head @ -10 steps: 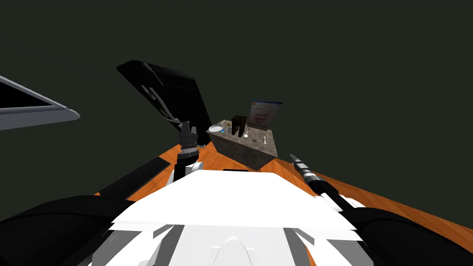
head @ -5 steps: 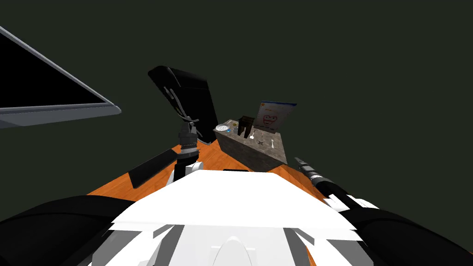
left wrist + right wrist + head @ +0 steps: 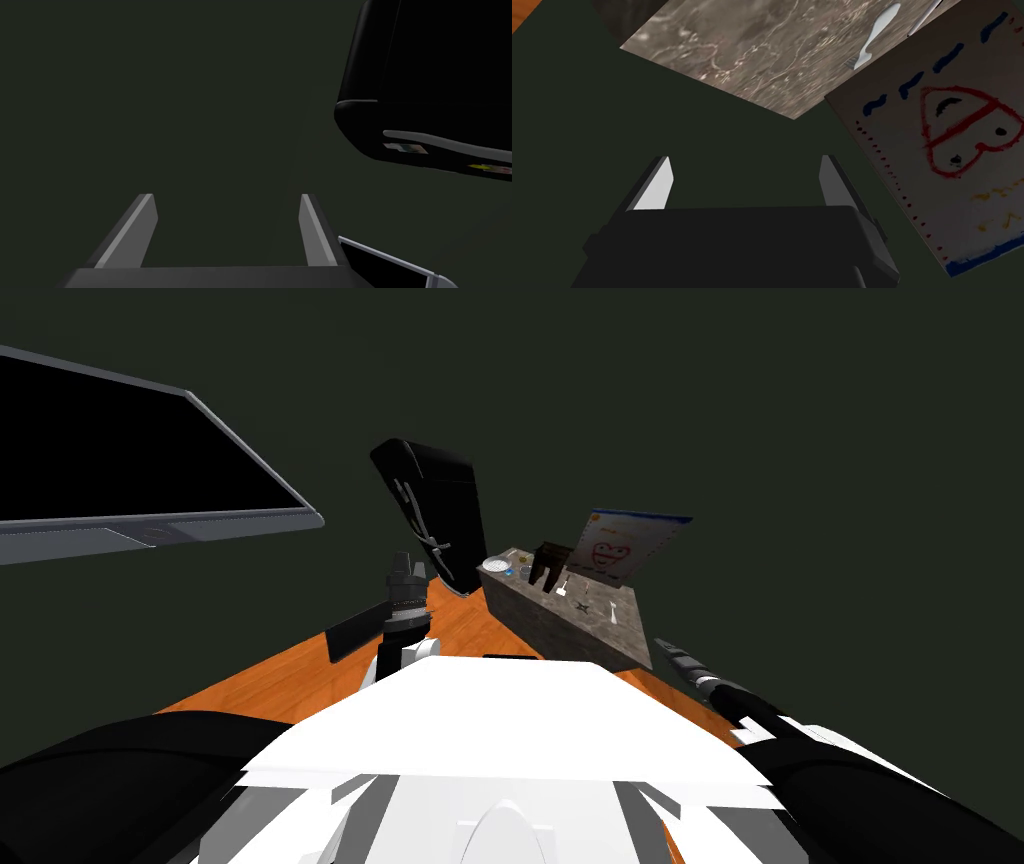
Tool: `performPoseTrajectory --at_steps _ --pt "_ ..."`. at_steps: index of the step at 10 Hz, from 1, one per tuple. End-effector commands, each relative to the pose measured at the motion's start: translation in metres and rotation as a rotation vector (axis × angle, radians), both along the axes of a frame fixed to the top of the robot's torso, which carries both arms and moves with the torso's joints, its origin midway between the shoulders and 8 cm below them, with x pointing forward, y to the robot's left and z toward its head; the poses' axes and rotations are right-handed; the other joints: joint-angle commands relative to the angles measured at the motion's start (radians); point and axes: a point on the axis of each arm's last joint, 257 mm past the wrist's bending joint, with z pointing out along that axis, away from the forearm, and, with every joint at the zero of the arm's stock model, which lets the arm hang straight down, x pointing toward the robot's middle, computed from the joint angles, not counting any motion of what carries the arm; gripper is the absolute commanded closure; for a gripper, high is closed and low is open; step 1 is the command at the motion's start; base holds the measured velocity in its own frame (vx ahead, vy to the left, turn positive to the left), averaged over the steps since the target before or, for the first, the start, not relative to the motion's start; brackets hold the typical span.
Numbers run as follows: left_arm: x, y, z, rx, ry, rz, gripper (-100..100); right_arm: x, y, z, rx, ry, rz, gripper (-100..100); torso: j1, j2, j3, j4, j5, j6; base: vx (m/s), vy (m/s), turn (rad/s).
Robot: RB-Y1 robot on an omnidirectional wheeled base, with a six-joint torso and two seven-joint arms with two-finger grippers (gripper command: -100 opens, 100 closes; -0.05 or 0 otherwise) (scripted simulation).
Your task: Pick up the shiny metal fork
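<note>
**Task status.** Approach phase, with no grasp made. The fork [image 3: 872, 37], a pale utensil, lies flat on the stone-patterned counter top [image 3: 752, 55], near the end that borders the drawing [image 3: 962, 150]. In the head view it is the small white piece just right of centre.

**End effectors.** The right gripper [image 3: 744, 182] has its fingers spread fully apart and holds nothing. The counter edge lies beyond its fingertips, and the fork is well apart from them. The left gripper [image 3: 230, 230] is equally wide open and empty, directed past a black appliance [image 3: 430, 90].

**Remaining steps (judged).** Close in on the counter, bring one gripper over the fork, shut on it, then lift. All of these are outstanding.

**Change from the earlier head frames.** The whole picture has shifted, so the move is my own base or torso turning, not the objects. The counter top now sits further right in the frame, and the grey-framed black panel [image 3: 150, 488] occupies more of the upper left. The right forearm shows lower, nearer the right edge.
</note>
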Motion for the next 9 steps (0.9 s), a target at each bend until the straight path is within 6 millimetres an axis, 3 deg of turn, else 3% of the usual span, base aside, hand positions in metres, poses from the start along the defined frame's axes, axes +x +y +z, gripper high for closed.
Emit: performPoseTrajectory --at_steps 1,3,5,6,9 --pt "0.000 0.000 0.000 0.000 0.000 0.000 0 -0.013 -0.021 -0.003 -0.026 0.057 -0.025 -100 0.000 0.000 0.000 0.000 0.000 0.000 0.037 0.053 0.285" --pt "0.000 0.000 0.000 0.000 0.000 0.000 0 -0.024 -0.037 -0.005 -0.047 0.103 -0.047 -100 0.002 -0.002 -0.001 0.000 0.000 -0.001 0.065 0.070 0.252" --pt "0.000 0.000 0.000 0.000 0.000 0.000 0 -0.047 -0.066 -0.009 -0.086 0.189 -0.089 -100 0.001 -0.001 -0.001 0.000 0.000 0.000 0.075 0.054 0.244" --pt "0.000 0.000 0.000 0.000 0.000 0.000 0 -0.047 -0.066 -0.009 -0.086 0.189 -0.089 -100 0.001 -0.003 -0.002 -0.001 0.000 0.000 0.081 0.030 0.127" --pt "0.000 0.000 0.000 0.000 0.000 0.000 0 -0.080 -0.100 -0.013 -0.137 0.308 -0.137 -100 0.001 -0.003 -0.002 -0.001 0.000 0.000 0.089 0.044 0.241"
